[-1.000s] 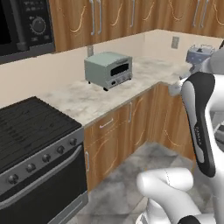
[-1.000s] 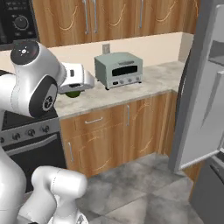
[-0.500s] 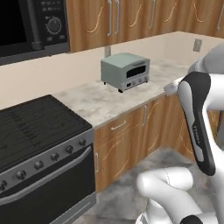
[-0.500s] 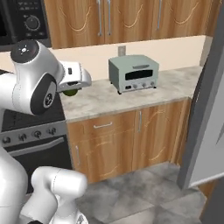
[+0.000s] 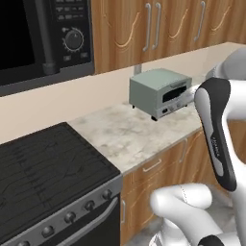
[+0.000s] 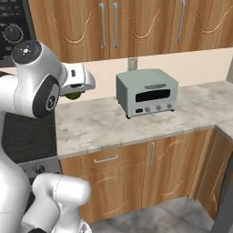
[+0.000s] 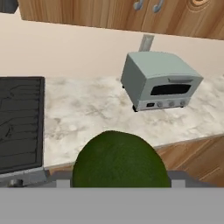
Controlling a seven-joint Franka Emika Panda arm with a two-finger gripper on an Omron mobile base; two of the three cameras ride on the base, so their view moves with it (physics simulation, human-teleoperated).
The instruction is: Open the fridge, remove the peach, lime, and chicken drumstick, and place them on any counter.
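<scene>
The small dark green lime (image 7: 120,159) is being gripped in the white hand (image 6: 75,91), jaws partly closed around it, above the beige marbled stone bench (image 6: 104,123) beside the grey toaster oven (image 6: 146,92).

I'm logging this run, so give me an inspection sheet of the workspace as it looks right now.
Surface: beige marbled counter over wooden cabinets, bare stone between stove and toaster oven.
Job's things: lime held in the gripper, above the counter's edge near the stove. Peach, drumstick: nothing seen.
Clutter: grey-green toaster oven standing at the back of the counter.
Grippers: jaws closed on the lime, dark green showing under the hand in the right base view.
Cables: nothing seen.
Surroundings: black stove left of the counter, microwave above it, wall outlet behind the toaster oven.
</scene>
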